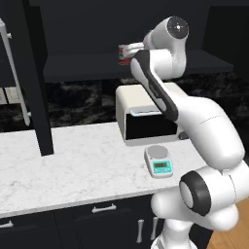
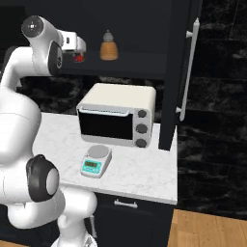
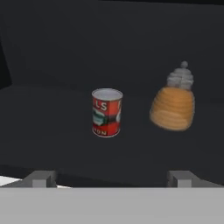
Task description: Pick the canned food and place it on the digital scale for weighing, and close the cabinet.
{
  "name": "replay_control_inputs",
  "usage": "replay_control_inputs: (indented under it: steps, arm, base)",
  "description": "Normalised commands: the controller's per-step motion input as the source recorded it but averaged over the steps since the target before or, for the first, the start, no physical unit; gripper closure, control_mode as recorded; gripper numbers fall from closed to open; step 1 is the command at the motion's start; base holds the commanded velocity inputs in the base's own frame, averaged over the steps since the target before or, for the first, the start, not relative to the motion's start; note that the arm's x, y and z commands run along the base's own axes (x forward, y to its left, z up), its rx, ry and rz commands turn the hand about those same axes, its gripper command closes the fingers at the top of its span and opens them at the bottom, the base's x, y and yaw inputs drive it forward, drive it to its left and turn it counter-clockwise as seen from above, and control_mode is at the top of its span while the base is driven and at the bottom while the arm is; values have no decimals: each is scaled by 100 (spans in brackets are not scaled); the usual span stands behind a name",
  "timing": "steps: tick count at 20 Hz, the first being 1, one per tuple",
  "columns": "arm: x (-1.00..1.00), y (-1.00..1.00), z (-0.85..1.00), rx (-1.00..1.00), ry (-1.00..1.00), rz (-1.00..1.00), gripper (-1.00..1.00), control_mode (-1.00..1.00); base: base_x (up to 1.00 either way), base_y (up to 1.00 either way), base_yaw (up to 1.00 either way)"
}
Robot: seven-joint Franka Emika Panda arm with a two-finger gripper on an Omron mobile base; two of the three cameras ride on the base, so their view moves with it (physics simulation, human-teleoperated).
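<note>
The canned food (image 3: 106, 113) is a small red cylinder with glossy label and silvery flat top, standing upright on the dark matte shelf of the cabinet (image 3: 52, 52). At 3 o'clock from it stands a ribbed orange bottle (image 3: 173, 105). The gripper (image 3: 112, 178) is spread wide, grasping nothing.

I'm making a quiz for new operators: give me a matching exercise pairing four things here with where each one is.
Things:
1. canned food
2. digital scale
3. toaster oven
4. orange bottle

Places:
A. on the counter, behind the scale
B. cabinet shelf, facing the open jaws
C. counter, in front of the oven
D. cabinet shelf, beside the tin

Pairs: 1-B, 2-C, 3-A, 4-D
</note>
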Motion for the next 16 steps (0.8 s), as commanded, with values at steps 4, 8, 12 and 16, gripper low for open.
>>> replay_control_inputs:
  steps: [4,8,12,16]
  arm:
    - [47,20,-12,0,0,0,-100,-100]
    - [55,17,-25,0,0,0,-100,-100]
    - [57,3,-15,0,0,0,-100,-100]
    - [59,0,-5,0,1,0,-100,-100]
  base:
    - [0,0,0]
    - [0,0,0]
    - [0,0,0]
    - [0,0,0]
